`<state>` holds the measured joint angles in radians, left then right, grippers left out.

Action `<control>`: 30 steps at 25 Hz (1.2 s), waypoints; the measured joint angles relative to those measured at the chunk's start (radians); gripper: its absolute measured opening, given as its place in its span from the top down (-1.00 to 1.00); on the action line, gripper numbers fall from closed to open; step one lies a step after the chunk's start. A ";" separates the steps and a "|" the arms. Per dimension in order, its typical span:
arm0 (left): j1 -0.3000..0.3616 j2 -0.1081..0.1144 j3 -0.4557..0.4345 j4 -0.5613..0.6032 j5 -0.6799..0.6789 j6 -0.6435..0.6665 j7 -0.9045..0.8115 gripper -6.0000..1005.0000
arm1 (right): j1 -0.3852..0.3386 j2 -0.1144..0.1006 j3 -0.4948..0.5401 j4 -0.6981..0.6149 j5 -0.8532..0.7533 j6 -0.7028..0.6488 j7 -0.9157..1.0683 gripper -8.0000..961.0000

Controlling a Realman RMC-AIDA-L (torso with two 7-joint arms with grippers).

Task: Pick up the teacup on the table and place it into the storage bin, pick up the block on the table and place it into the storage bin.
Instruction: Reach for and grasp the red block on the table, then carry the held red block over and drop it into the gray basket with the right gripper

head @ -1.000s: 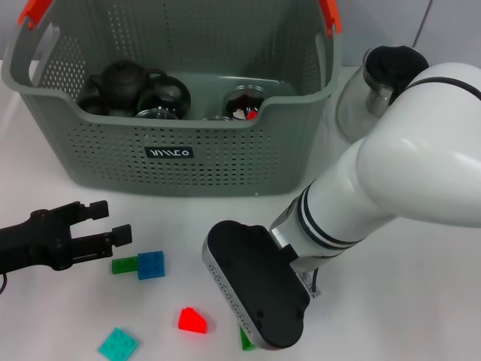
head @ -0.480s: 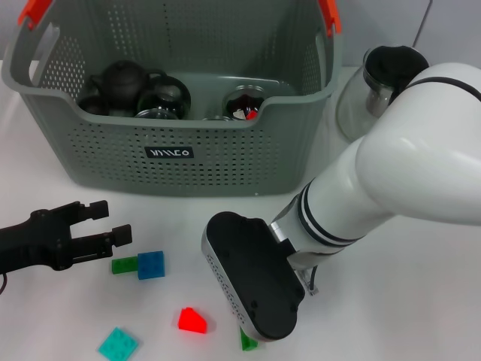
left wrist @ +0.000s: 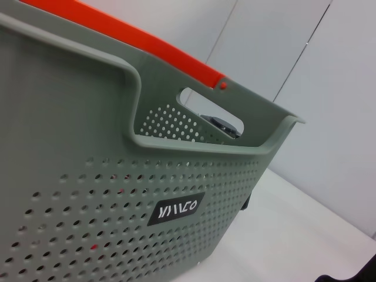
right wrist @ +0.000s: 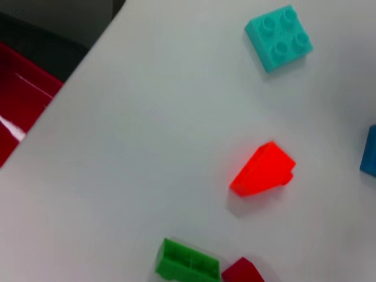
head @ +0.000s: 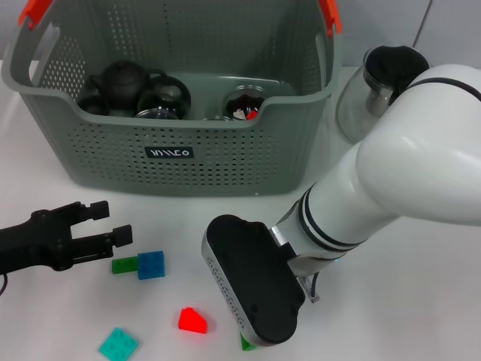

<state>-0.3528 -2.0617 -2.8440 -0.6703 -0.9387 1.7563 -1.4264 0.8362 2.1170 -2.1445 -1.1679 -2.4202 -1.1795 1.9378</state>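
The grey-green storage bin (head: 225, 162) stands at the back of the table, and its perforated wall with the black label (left wrist: 175, 208) fills the left wrist view. No teacup shows on the table. Several blocks lie in front of the bin: green (head: 124, 265), blue (head: 151, 265), red (head: 192, 320) and teal (head: 118, 344). My left gripper (head: 110, 221) hovers open and empty just left of the green and blue blocks. My right arm's black wrist housing (head: 252, 282) hangs over another green block (head: 246, 344). The right wrist view shows the red block (right wrist: 262, 169), teal block (right wrist: 278, 37) and green block (right wrist: 188, 263).
A black teapot (head: 124, 79) and glassware (head: 161, 98) lie inside the bin. A clear glass pot with a black lid (head: 379, 75) stands right of the bin. The table's edge (right wrist: 70, 76) runs close to the blocks, with a red object (right wrist: 17, 100) beyond it.
My right wrist housing has shifted slightly away from the table's front edge. The left arm and the blocks have not moved.
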 joint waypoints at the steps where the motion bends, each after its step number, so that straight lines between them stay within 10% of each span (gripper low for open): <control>1: 0.000 0.000 0.000 0.000 0.000 0.000 0.000 -0.74 | 0.001 0.000 0.000 0.002 0.002 0.000 0.000 -0.66; 10: 0.000 0.000 0.000 0.000 0.000 0.001 0.001 -0.74 | 0.005 0.002 0.000 0.021 0.015 0.004 -0.001 0.00; 30: 0.000 0.000 0.000 0.000 0.001 0.002 0.001 -0.74 | 0.015 0.003 -0.002 0.048 0.040 0.007 -0.010 0.23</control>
<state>-0.3527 -2.0617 -2.8440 -0.6704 -0.9380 1.7579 -1.4250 0.8516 2.1199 -2.1461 -1.1197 -2.3806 -1.1724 1.9282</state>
